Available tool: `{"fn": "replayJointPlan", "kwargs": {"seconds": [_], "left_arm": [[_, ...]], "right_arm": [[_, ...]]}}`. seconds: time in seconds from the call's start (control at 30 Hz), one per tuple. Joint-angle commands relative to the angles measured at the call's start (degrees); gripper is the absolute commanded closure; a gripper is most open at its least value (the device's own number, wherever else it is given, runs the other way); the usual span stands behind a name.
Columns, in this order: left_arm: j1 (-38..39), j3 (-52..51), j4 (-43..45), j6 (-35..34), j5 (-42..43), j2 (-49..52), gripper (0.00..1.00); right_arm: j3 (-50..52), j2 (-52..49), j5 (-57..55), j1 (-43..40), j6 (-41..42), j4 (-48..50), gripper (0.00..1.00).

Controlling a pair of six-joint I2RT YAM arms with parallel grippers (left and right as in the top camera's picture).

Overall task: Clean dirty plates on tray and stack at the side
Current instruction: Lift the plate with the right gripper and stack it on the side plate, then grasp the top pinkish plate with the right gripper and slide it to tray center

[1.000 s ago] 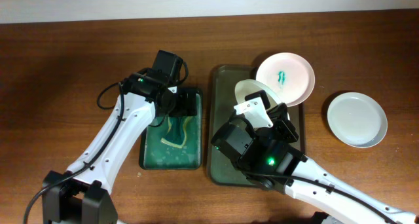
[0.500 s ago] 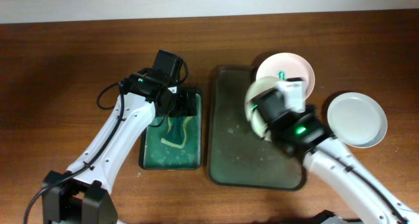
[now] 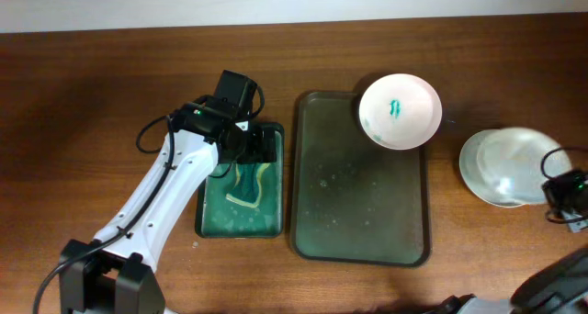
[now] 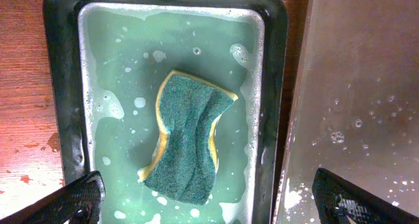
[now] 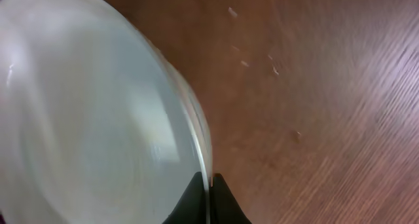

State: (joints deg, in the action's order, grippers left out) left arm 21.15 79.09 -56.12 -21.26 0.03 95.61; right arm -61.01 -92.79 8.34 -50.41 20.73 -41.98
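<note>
One white plate (image 3: 400, 110) with a teal-green smear lies on the far right corner of the dark olive-grey tray (image 3: 354, 204). My right gripper (image 3: 554, 187) is shut on the rim of a plain white plate (image 5: 85, 112), pinched between its fingertips (image 5: 209, 185). It holds that plate over another white plate (image 3: 491, 172) lying on the table to the right of the tray; the two blur together. My left gripper (image 4: 209, 204) is open and empty, hovering above a green sponge (image 4: 186, 142).
The sponge lies in soapy water in a smaller bright green tray (image 3: 213, 218), left of the dark tray. The dark tray's edge shows wet in the left wrist view (image 4: 353, 86). Bare wooden table (image 5: 327, 86) lies around the held plate.
My right arm has carried the held plate from above the dark tray rightwards to the plate lying on the table. The left arm has not moved.
</note>
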Motion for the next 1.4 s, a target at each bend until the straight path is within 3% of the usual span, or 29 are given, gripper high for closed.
{"fn": "replayJointPlan", "kwargs": {"seconds": [0.0,0.13,0.2,0.23,0.37,0.43,0.6,0.67,0.73,0.77,0.9,1.13,1.23,1.37], "left_arm": [[-0.22,0.63,0.11,0.09,0.22,-0.48,0.01],[-0.22,0.63,0.11,0.09,0.22,-0.48,0.01],[-0.22,0.63,0.11,0.09,0.22,-0.48,0.01],[-0.2,0.63,0.11,0.09,0.22,-0.48,0.01],[-0.2,0.63,0.09,0.09,0.22,-0.48,0.01],[-0.22,0.63,0.11,0.09,0.22,-0.48,0.01],[-0.22,0.63,0.11,0.09,0.22,-0.48,0.01],[-0.22,0.63,0.11,0.09,0.22,-0.48,0.01],[-0.22,0.63,0.09,0.09,0.22,-0.48,0.0],[-0.22,0.63,0.11,0.09,0.22,-0.48,0.01],[-0.22,0.63,0.09,0.09,0.22,-0.48,0.01],[-0.22,0.63,0.11,0.09,0.22,-0.48,0.01],[-0.22,0.63,0.11,0.09,0.22,-0.48,0.01],[-0.2,0.63,0.59,0.07,0.24,-0.48,0.01]], "right_arm": [[-0.83,-2.25,2.23,0.81,0.52,-0.26,0.48],[-5.86,1.38,23.54,5.25,-7.45,-0.24,0.48],[-12.83,2.89,25.44,14.99,-13.49,-7.19,0.5],[-14.12,2.86,23.54,19.63,-16.41,-7.56,0.51],[-14.25,-0.44,-8.02,37.33,-17.9,-1.51,0.49],[-14.25,-4.52,-10.58,40.39,-20.59,3.85,0.49],[-14.27,-17.7,-6.82,40.28,-20.52,15.47,0.49],[-14.27,-19.85,-2.23,40.28,-20.52,16.11,0.55],[-14.25,-20.85,-0.76,40.28,-20.48,15.82,0.74],[-14.25,-20.85,-0.83,40.28,-20.5,14.95,0.96],[-14.32,-15.5,-0.74,40.35,-17.31,5.09,0.96],[-13.84,-2.51,5.03,44.35,-14.6,-21.59,0.96],[-7.54,-2.71,4.98,48.63,-9.03,-18.91,0.96],[2.71,-2.82,3.93,54.71,-5.4,-6.23,0.96]]}}
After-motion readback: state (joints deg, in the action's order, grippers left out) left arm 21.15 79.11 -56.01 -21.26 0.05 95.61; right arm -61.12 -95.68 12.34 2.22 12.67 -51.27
